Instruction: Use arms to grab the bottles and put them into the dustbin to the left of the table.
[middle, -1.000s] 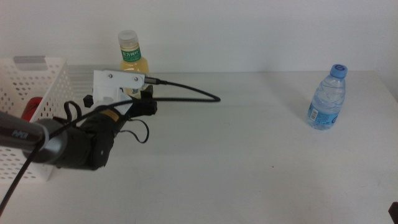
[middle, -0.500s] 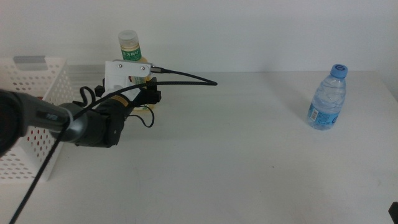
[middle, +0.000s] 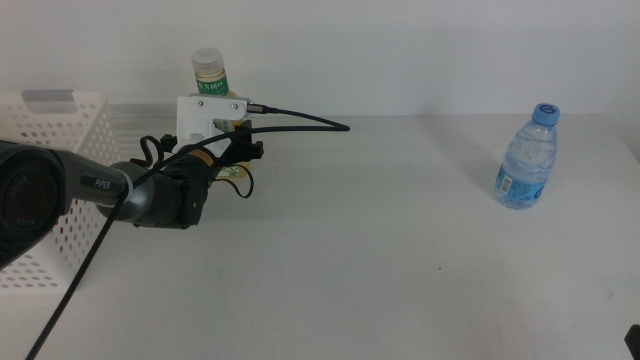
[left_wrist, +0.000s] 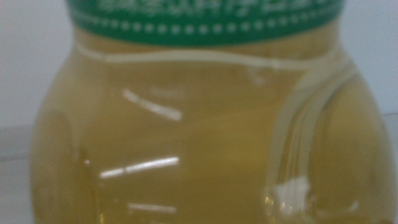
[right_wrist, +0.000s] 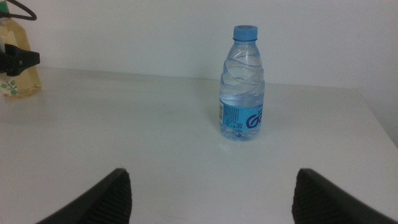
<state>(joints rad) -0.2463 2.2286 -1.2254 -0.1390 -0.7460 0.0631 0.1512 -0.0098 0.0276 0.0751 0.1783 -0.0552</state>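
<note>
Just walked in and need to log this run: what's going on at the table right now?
The left gripper is up against the yellow juice bottle at the back of the table, next to the white dustbin; whether it has a hold isn't visible. The bottle fills the left wrist view. The right gripper waits well above the table with jaws open, facing the upright water bottle, untouched on the right.

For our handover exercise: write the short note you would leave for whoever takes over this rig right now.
Left gripper: at the yellow juice bottle at the table's far edge; jaws hidden, grasp unconfirmed.
Right gripper: open, waiting near the front right, facing the water bottle.
White basket: at the table's left; its contents cannot be made out.
Left to do: bin the juice bottle, then the upright water bottle.
</note>
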